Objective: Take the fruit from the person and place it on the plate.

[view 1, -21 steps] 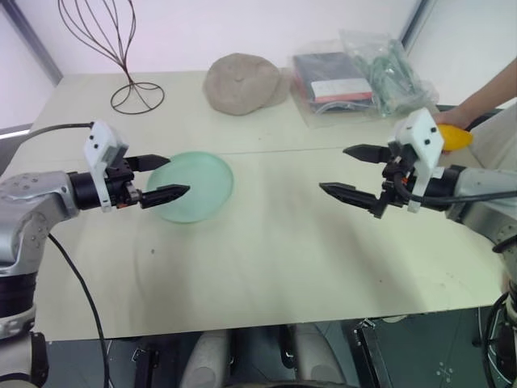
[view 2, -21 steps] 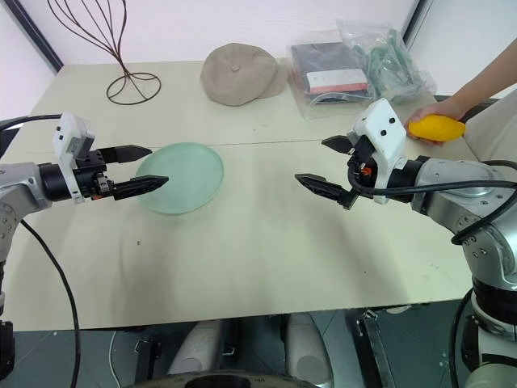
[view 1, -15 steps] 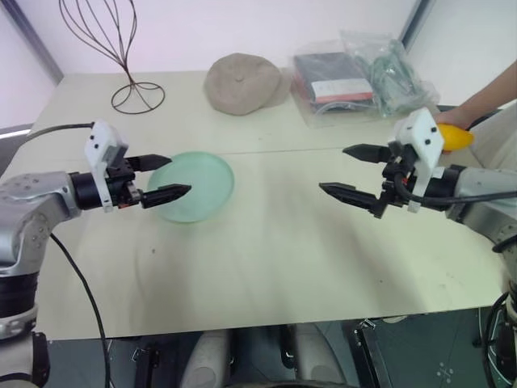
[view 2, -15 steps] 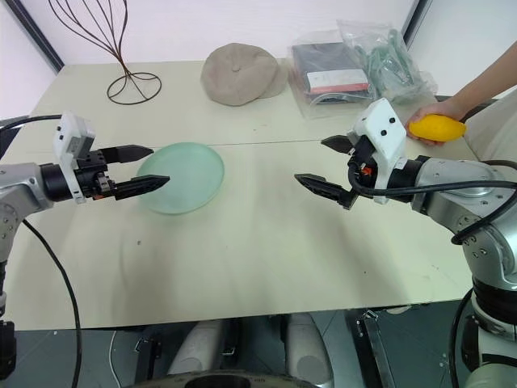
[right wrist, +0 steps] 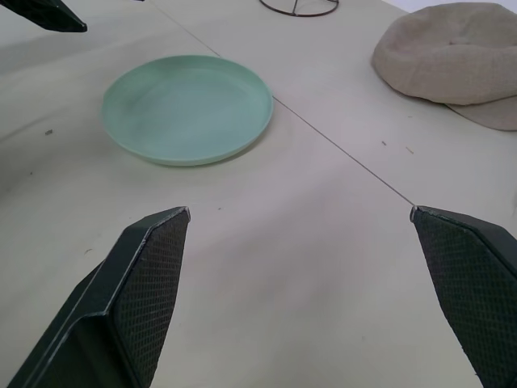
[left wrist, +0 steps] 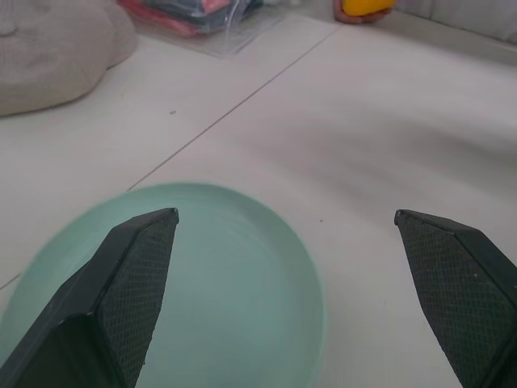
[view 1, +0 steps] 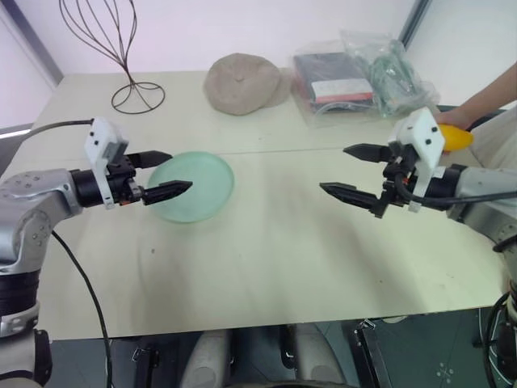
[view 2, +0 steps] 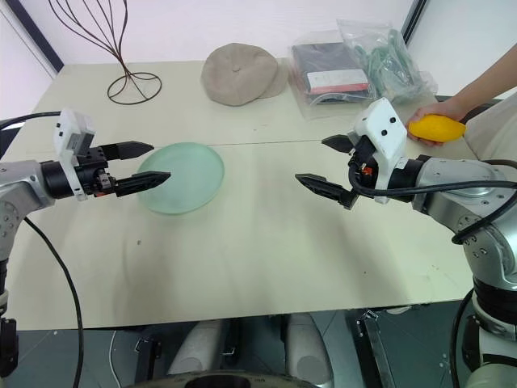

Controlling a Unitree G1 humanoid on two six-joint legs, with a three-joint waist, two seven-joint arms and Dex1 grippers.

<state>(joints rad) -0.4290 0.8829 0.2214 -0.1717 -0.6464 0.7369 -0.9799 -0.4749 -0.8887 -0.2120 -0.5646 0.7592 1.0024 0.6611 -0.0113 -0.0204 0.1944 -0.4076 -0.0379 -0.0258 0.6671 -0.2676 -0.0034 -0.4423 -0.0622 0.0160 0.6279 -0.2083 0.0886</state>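
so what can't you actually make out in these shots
- fruit: the person's hand wraps its far side; in the left eye view the right gripper wrist camera covers its left part.
- person: cut off by the frame edge past the forearm.
- clear bags: contents too small to name.

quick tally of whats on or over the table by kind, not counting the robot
Plate: 1
Fruit, in the person's hand: 1
Tan cap: 1
Wire stand: 1
Clear plastic bags with contents: 2
Total: 6
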